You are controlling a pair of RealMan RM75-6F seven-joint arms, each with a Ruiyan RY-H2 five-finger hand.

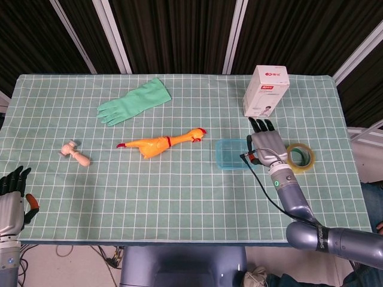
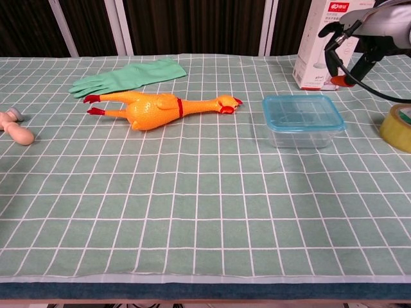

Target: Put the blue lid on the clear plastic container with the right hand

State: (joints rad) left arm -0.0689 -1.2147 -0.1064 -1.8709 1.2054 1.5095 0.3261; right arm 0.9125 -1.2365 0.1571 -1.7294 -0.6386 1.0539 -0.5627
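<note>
Right hand point(image 1: 266, 145), fingers spread and empty, partly hides the container's point(image 1: 231, 153) right edge

The white carton point(image 1: 266, 91) bears a red logo with white lettering on its top panel point(image 2: 340, 6); characters appear too small to read. Nothing else legible.
</note>
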